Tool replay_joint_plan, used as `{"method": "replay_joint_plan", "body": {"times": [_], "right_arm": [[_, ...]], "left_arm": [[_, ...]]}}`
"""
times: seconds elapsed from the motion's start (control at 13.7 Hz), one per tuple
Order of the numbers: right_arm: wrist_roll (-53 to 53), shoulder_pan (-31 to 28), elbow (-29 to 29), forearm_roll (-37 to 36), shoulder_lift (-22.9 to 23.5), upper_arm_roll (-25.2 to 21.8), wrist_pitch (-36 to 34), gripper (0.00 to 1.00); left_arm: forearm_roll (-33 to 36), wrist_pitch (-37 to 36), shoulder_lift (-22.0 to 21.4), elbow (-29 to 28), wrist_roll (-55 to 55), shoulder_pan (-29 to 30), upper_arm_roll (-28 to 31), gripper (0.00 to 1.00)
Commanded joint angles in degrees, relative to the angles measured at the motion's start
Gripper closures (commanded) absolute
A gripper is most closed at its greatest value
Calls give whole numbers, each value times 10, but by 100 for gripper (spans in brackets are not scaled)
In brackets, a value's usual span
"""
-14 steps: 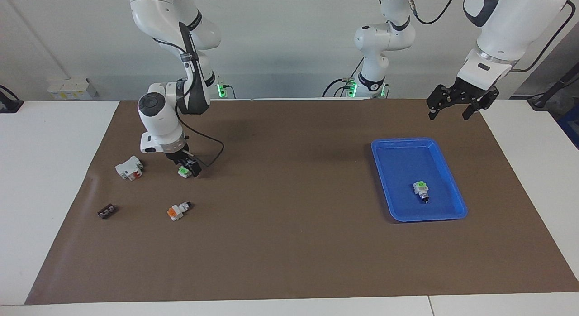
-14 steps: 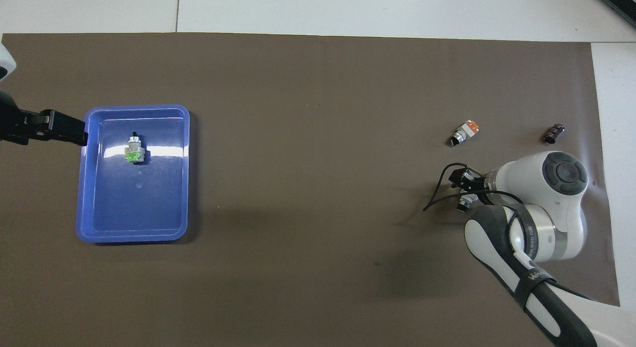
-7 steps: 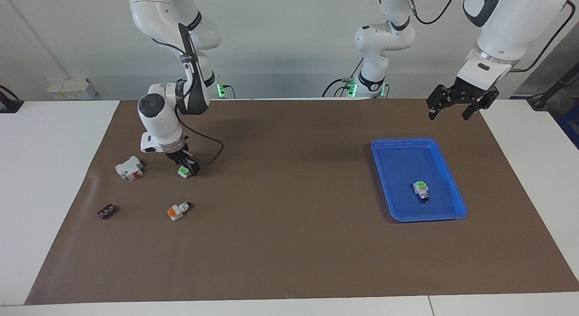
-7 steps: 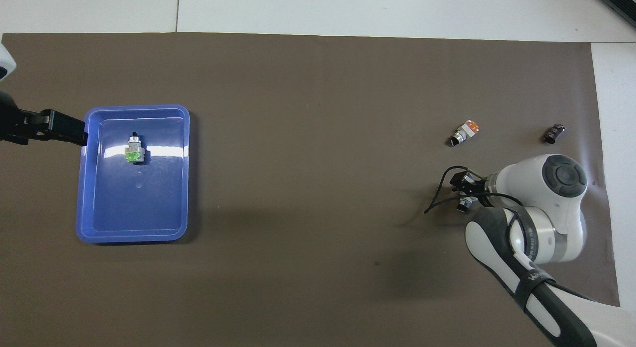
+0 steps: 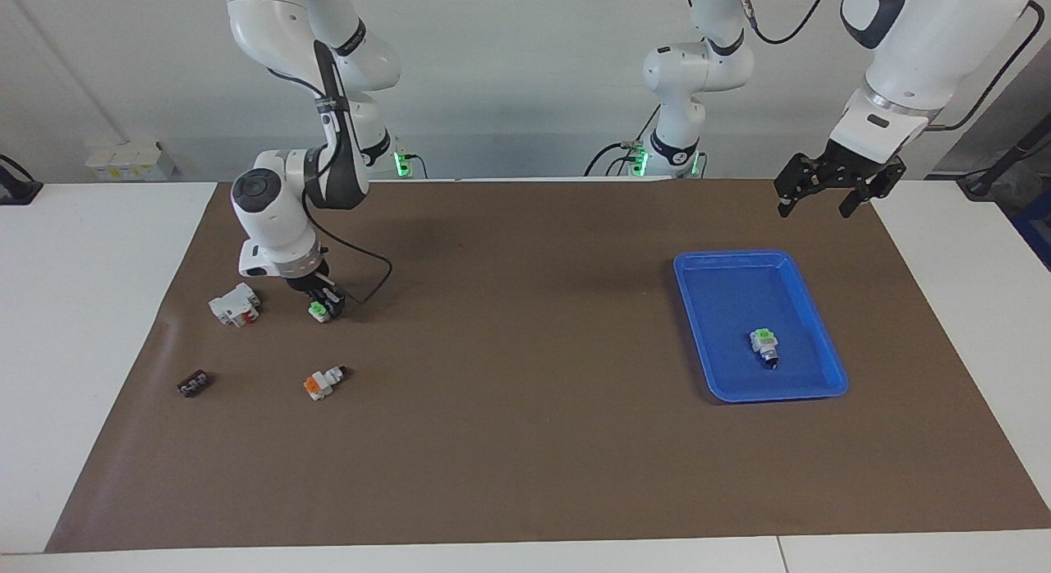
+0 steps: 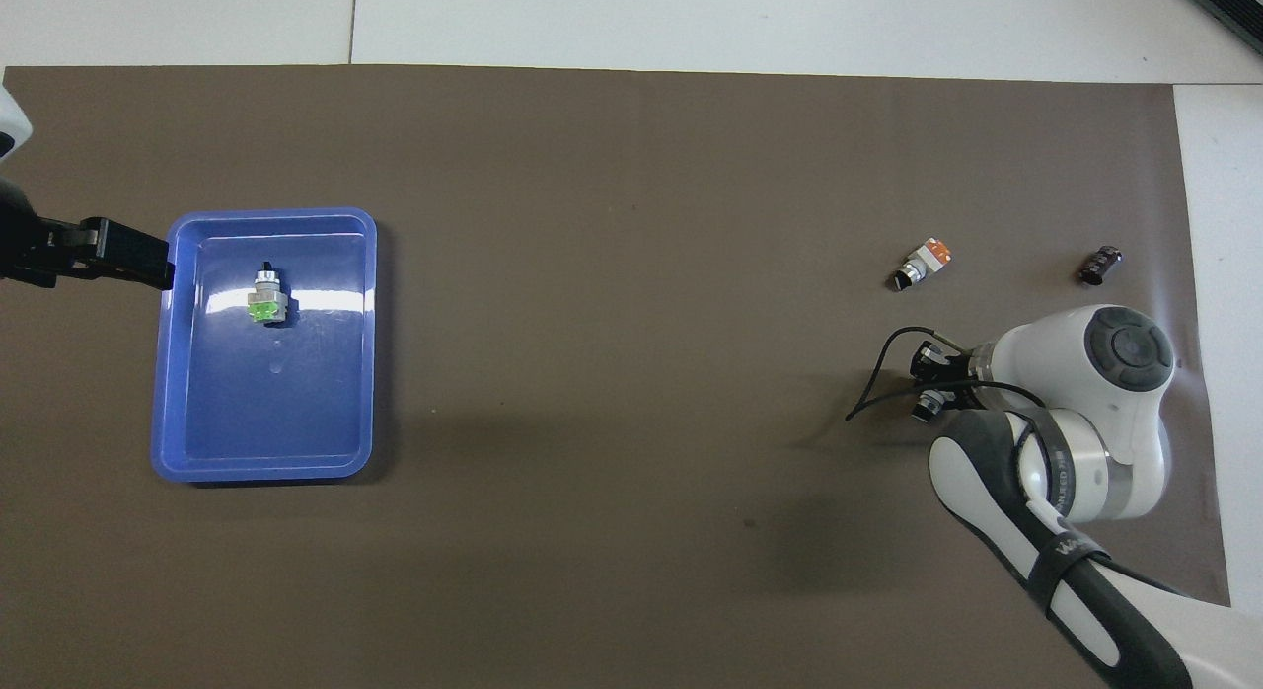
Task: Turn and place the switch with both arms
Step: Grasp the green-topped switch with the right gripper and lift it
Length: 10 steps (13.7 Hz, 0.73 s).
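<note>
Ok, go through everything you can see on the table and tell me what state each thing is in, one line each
Right claw: low over the mat, shut on the green-capped switch.
Green-capped switch: gripped in the right claw.
Left claw: open, waiting in the air beside the tray.
Blue tray: flat on the mat, holding one switch.
Switch in tray: lying on its side.
Orange-capped switch: lying on the mat, untouched.
White block with red: resting on the mat.
Small dark part: resting on the mat.

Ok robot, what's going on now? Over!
Right gripper shut on green switch, just above mat. Left gripper waiting, open, near blue tray. Path to tray clear.
</note>
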Motion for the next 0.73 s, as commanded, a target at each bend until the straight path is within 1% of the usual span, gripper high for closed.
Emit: {"method": "replay_joint_plan", "body": {"times": [0.0,0.07,0.22,0.36,0.44,0.58,0.66], "right_arm": [[-9,1,61,105,-5,6,-78,100],[-1,0,84,132,-11,6,-117,100],[45,-1,148,180,-26,5,-222,100],[120,-1,202,218,-47,6,-303,100],[160,0,229,237,-50,8,-340,100],[257,0,277,272,-53,22,-388,100],[304,0,295,295,-53,30,-401,100]], "left_arm": [[0,8,-17,-20,-3,2,-1,0],[0,8,-17,-20,-3,2,-1,0],[0,8,-17,-20,-3,2,-1,0],[0,8,-17,-20,-3,2,-1,0],[0,8,-17,-20,-3,2,-1,0],[0,8,-17,-20,-3,2,-1,0],[0,8,-17,-20,-3,2,-1,0]]}}
